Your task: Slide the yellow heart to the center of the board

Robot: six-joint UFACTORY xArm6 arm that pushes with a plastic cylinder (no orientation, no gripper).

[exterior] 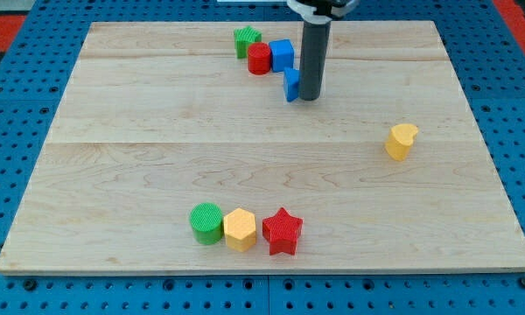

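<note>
Standing over the upper middle of the wooden board, the dark rod is coming down from the view's top edge, and my tip is resting on the wood just at 3 o'clock of a small blue block, so close that they seem to be touching, though I cannot tell for sure; its shape is partly hidden by the rod. There is no pincer on this arm, only the plain rod, so nothing is clamping or spreading. At about 10 o'clock from the tip, a blue cube, a red cylinder and a green block of star-like outline are sitting bunched together near the board's top edge. The yellow heart is lying alone toward the view's right, at roughly 4 o'clock from the tip and well apart from it, off to the 3 o'clock side of the board's centre. Along the bottom, at about 7 o'clock from the tip, a green cylinder, a yellow hexagon and a red star are lining up side by side, close together. Surrounding the board, a blue perforated table is showing.
</note>
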